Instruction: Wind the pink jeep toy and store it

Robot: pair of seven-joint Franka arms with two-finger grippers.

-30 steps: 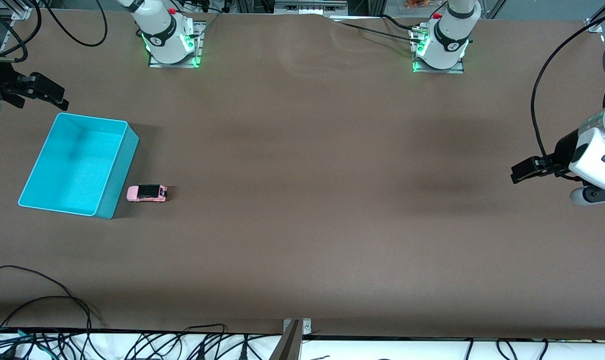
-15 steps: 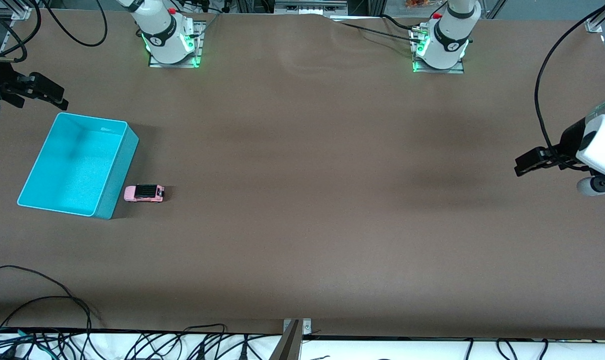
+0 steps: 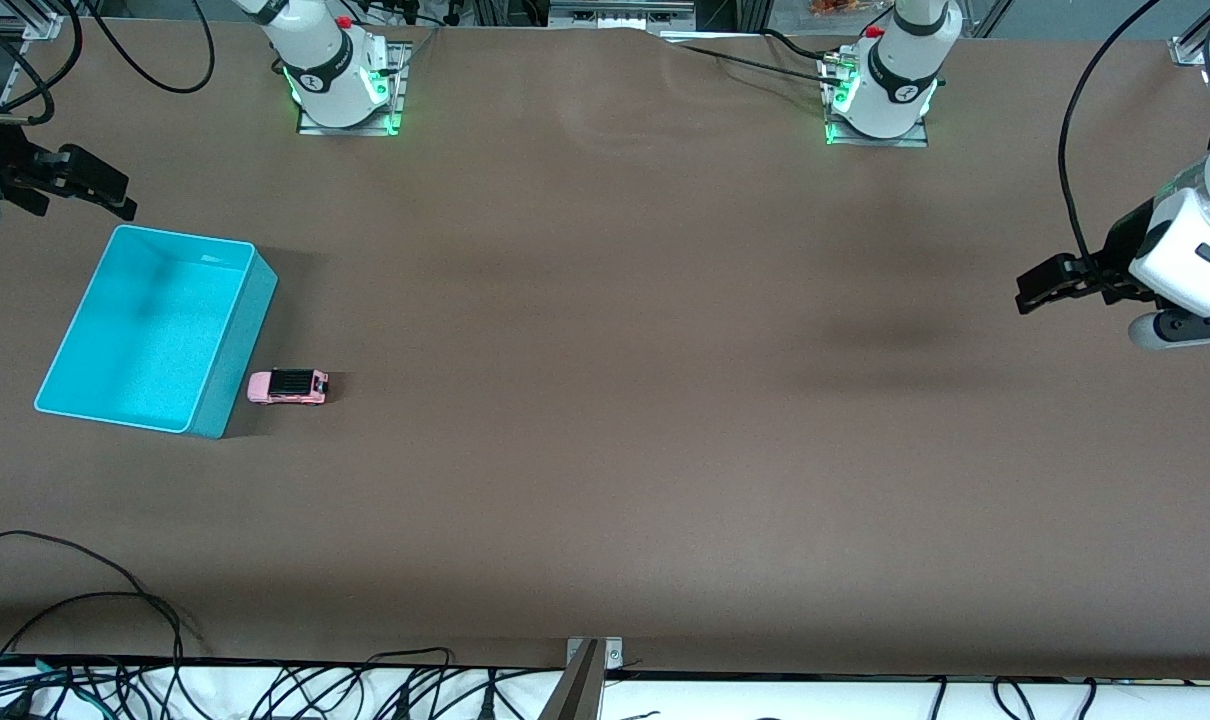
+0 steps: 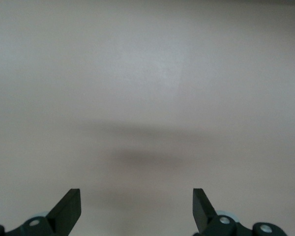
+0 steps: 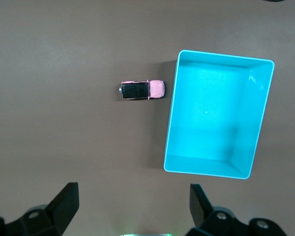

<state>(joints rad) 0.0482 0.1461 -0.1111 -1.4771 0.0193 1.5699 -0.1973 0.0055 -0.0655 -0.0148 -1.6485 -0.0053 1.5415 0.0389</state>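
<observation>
Beside the turquoise bin (image 3: 155,330) sits the pink jeep toy (image 3: 288,386) (untouched now, likely already wound). Right gripper (image 3: 95,185) hovers open near the bin; left gripper (image 3: 1050,283) waits open over bare table (image 3: 615,400).

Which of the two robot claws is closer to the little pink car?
The right gripper, above the turquoise bin beside the pink jeep toy.

Even overhead light, soft arm shadows across the brown counter (image 3: 605,450), green glow at both bases, left wrist view pale and washed out, faintly hazy
</observation>
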